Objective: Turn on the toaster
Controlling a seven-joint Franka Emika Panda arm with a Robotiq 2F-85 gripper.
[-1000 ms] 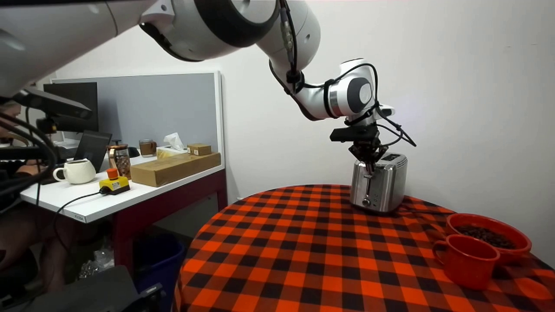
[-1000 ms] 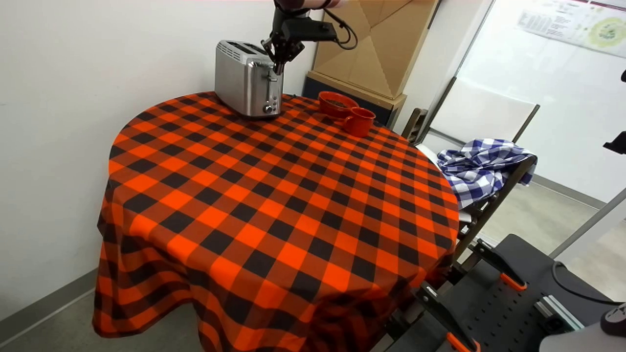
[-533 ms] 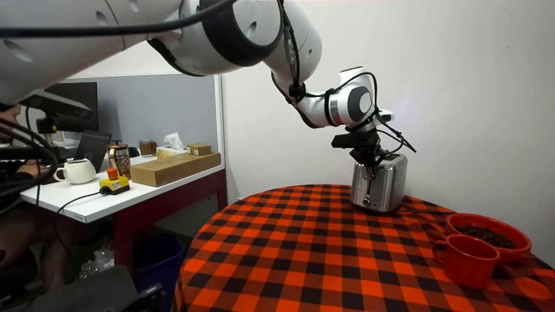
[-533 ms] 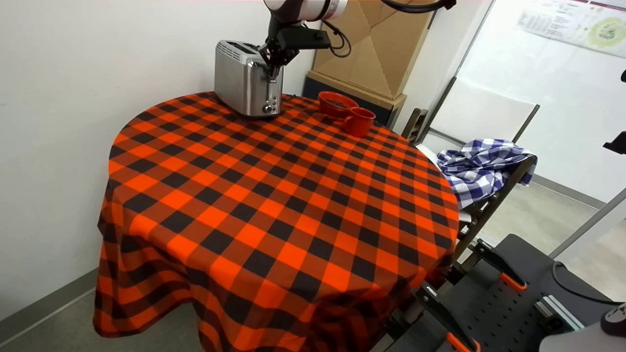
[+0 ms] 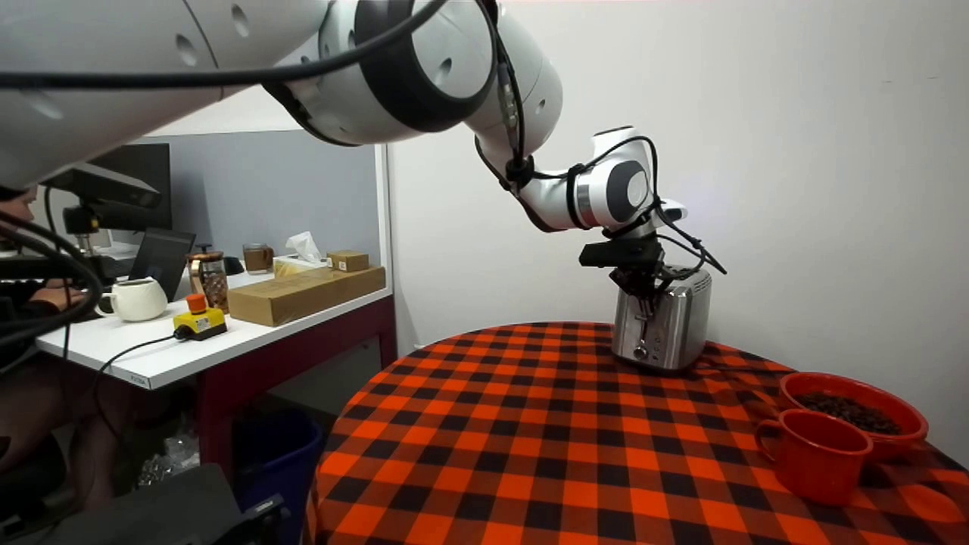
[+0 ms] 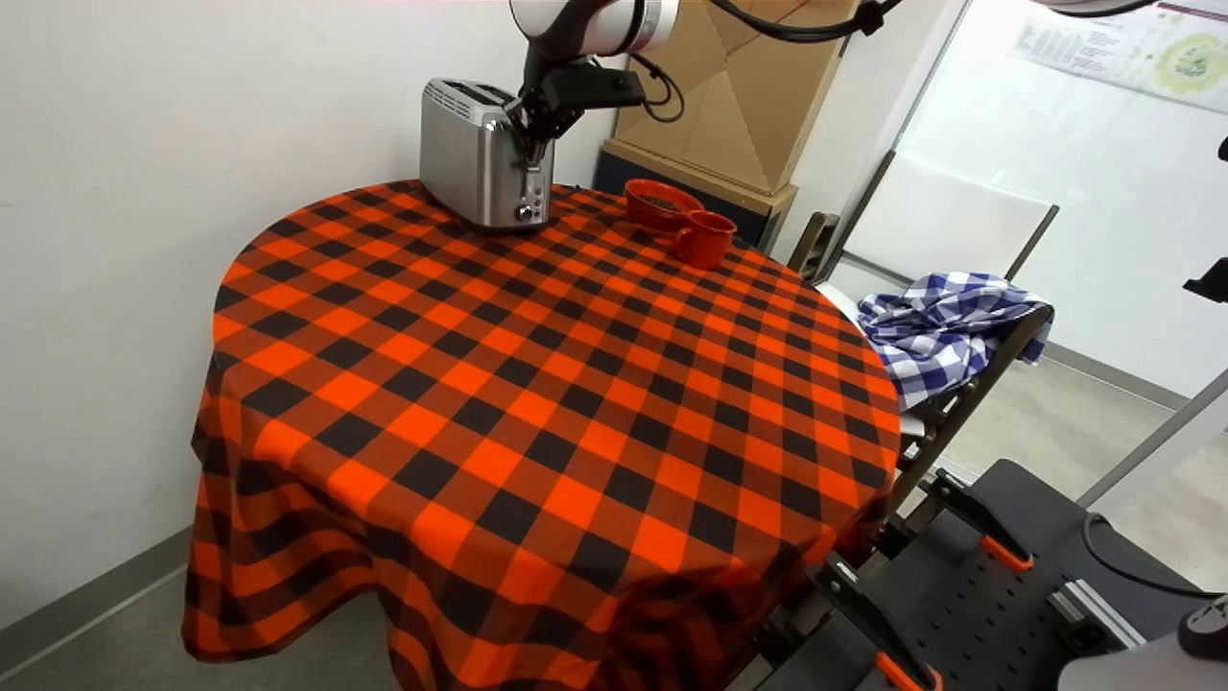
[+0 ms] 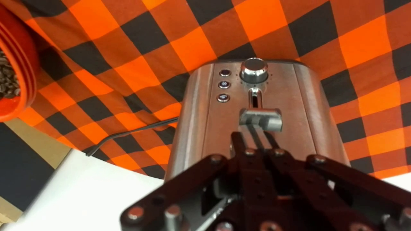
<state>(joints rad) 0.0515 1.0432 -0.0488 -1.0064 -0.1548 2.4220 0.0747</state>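
Jaws pressed together, the black metal gripper [image 7: 255,129] appears to touch the wide silver lever [image 7: 261,115] of a boxy brushed-metal toaster [image 5: 666,325], right of centre in an exterior view, its narrow dark track [image 7: 255,102] running up the wrist view toward a round chrome knob [image 7: 254,70], likely the push's line.

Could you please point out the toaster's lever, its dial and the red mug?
Lever [image 7: 262,113]: wrist view, on the middle of its crossbar.
Dial [image 7: 254,66]: wrist view, on its flat face.
Red mug [image 5: 820,463]: exterior view, on its outer wall.
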